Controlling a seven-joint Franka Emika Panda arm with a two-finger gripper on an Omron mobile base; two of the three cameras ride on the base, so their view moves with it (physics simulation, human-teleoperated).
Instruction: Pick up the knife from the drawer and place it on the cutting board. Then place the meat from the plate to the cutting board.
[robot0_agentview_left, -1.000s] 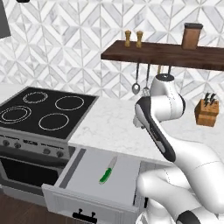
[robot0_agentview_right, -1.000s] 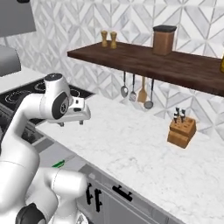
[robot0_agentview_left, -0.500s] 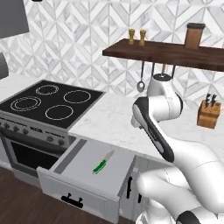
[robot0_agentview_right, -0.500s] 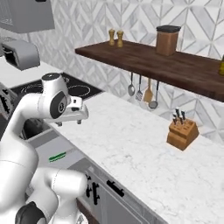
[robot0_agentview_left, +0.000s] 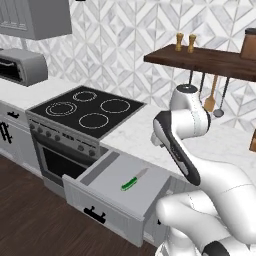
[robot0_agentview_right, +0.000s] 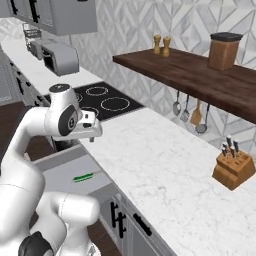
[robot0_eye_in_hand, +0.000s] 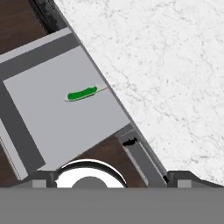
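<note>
The light-grey drawer (robot0_agentview_left: 102, 172) (robot0_agentview_right: 56, 176) (robot0_eye_in_hand: 48, 120) stands pulled open below the counter edge, right of the oven. Inside it lies the knife (robot0_agentview_left: 134, 180) (robot0_agentview_right: 83, 177) (robot0_eye_in_hand: 82, 93), green handle and pale blade flat on the drawer floor. My gripper (robot0_agentview_right: 92, 136) hangs over the counter edge above the drawer, well clear of the knife, pointing down. Its fingers sit wide apart at the bottom of the hand view with nothing between them, so it is open. The cutting board, the meat and the plate are out of view.
A black cooktop (robot0_agentview_left: 89, 112) (robot0_agentview_right: 104, 100) with an oven under it lies left of the drawer. The marble counter (robot0_agentview_right: 165, 175) runs right to a knife block (robot0_agentview_right: 232, 169). A wooden shelf (robot0_agentview_right: 200, 75) with hanging utensils runs above, and a grey appliance (robot0_agentview_left: 22, 66) sits far left.
The whole picture has shifted: the base has driven, so stove and drawer sit further right in the left base view. The arm's pose looks unchanged and the knife still lies in the drawer.
</note>
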